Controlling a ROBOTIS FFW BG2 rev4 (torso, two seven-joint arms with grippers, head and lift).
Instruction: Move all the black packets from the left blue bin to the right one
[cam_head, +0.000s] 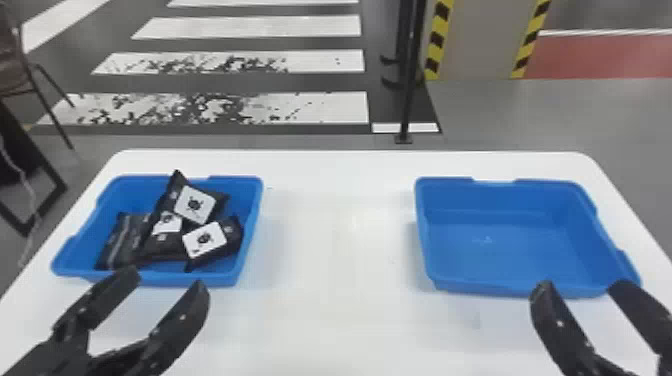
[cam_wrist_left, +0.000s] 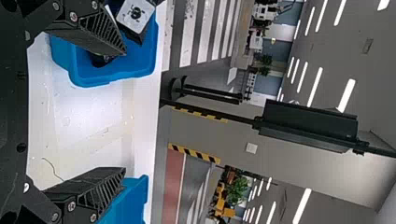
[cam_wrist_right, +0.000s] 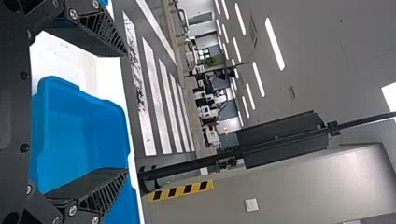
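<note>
**Black packets (cam_head: 162, 245) piled in L blue bin (cam_head: 251, 220), transfer prob. not begun**

Approx. 4 pkts lie in a loose, overlapping heap, prob. dropped in w/o sorting; one leans on the others, corner up by the far rim. R blue bin (cam_head: 500, 250) sits well apart on the same white table (cam_head: 340, 240), likely so each arm has its own bin to serve. L gripper (cam_head: 165, 280) is at the near side of L blue bin, jaws spread, nothing pinched; R gripper (cam_head: 582, 286) is likewise by the near rim of R blue bin, jaws spread, nothing held. Both look poised for work; height above table: can't tell.

Materials: pkts look like soft, slightly shiny pouches w/ creased, pointed corners; 3 show white labels (cam_head: 205, 240) w/ a dark round figure. Bins: smooth, prob. plastic, shallow, rounded corners, sloped walls, notched rims. Finger pads (cam_wrist_left: 103, 32): black, ribbed, tapered.
</note>
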